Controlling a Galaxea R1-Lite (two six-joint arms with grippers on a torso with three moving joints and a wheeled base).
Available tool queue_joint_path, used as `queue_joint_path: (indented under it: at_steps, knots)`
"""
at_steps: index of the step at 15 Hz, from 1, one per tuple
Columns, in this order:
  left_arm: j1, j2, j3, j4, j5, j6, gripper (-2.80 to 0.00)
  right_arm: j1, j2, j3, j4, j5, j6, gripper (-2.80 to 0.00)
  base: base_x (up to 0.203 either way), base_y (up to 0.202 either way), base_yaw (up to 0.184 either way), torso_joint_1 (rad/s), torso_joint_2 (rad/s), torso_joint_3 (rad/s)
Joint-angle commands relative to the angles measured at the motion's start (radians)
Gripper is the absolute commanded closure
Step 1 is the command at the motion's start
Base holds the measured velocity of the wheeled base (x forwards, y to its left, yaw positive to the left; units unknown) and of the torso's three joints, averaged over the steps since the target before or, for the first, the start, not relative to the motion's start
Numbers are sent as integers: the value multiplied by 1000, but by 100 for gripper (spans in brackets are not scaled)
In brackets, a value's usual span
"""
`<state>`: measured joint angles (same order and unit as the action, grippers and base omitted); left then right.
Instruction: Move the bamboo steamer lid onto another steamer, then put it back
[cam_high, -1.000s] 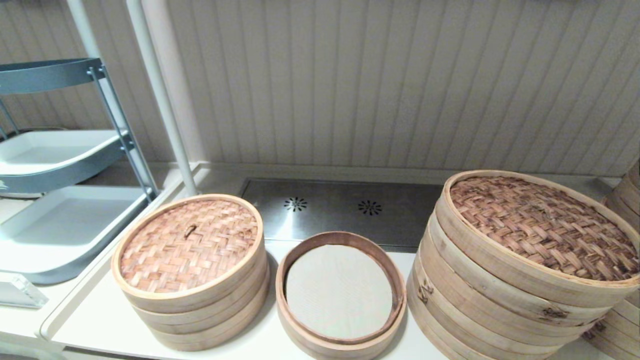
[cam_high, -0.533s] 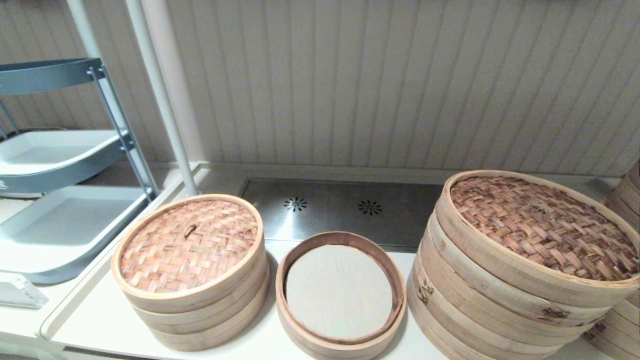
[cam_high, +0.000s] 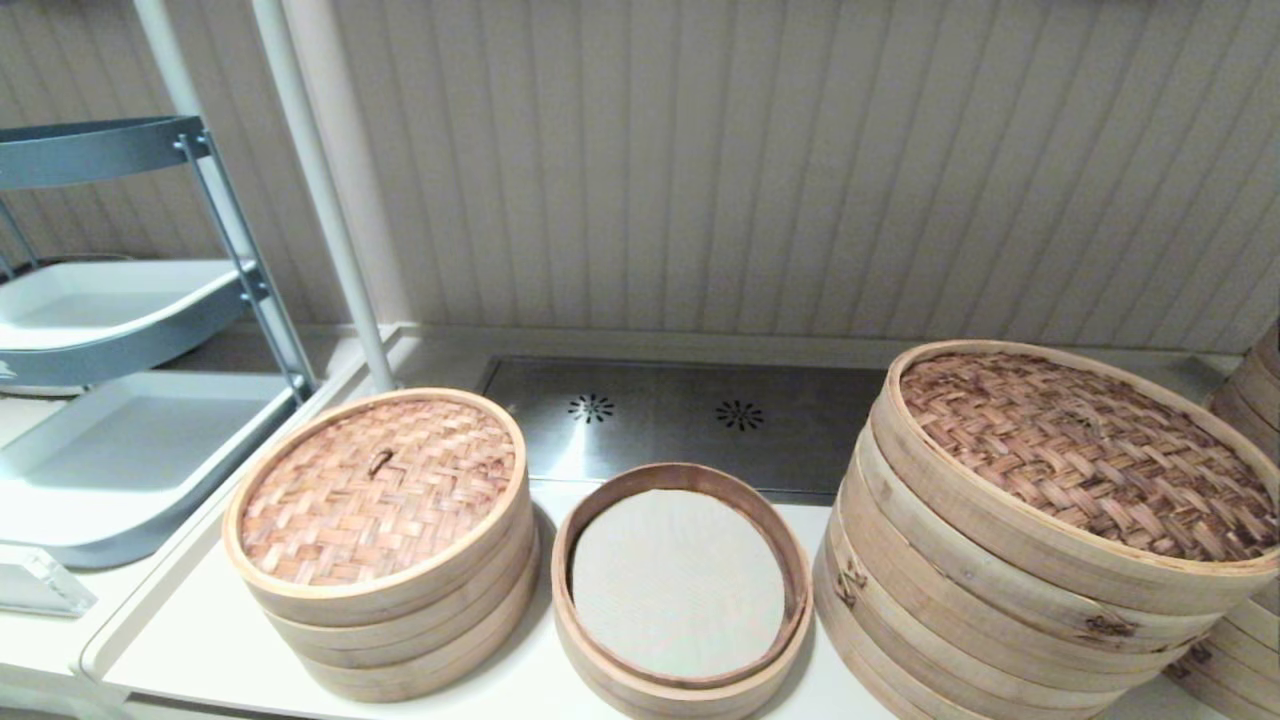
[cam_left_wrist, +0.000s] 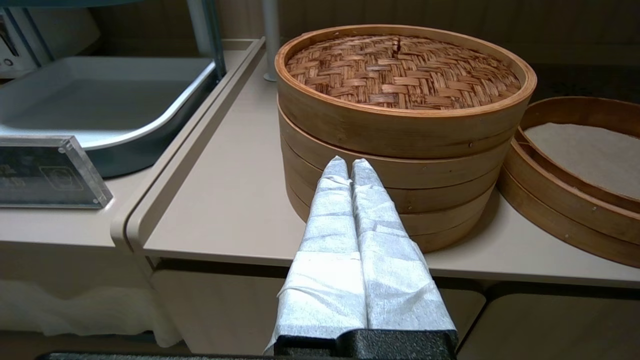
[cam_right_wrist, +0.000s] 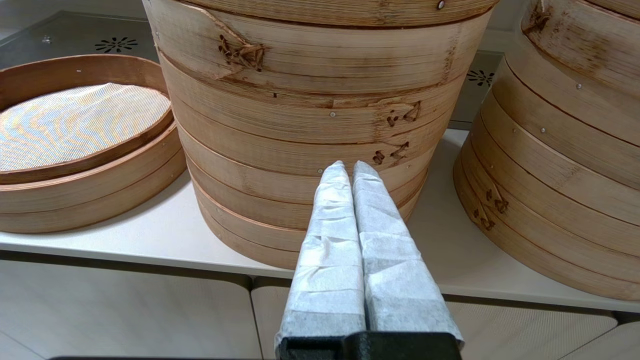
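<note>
The lid (cam_high: 378, 490) is sitting on the pale stack at lower left of the white counter (cam_high: 200, 640), beside the open steamer (cam_high: 680, 590). Left gripper (cam_left_wrist: 350, 167) and right gripper (cam_right_wrist: 348, 170) are hanging closed, empty, off the counter's front edge.

L gripper (cam_left_wrist: 350, 162): fingers pressed together, wrapped in white cloth, pointing up from bottom centre of L wrist frame. R gripper (cam_right_wrist: 349, 166): same, fingers closed tight, cloth-wrapped, rising from bottom centre of R wrist frame. Neither arm shows in head frame.
</note>
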<state>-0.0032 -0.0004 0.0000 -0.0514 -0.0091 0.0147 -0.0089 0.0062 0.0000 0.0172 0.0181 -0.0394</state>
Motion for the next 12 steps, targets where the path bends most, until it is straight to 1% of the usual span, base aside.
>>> queue_joint_path:
  at_steps: [1, 12]
  knots:
    - [0, 0, 28, -1, 0, 1, 0, 1, 1, 2, 0, 0, -1, 0, 0, 0, 0, 0, 0, 0]
    - [0, 0, 28, -2, -2, -1, 0, 0, 1, 2, 1, 0, -1, 0, 0, 0, 0, 0, 0, 0]
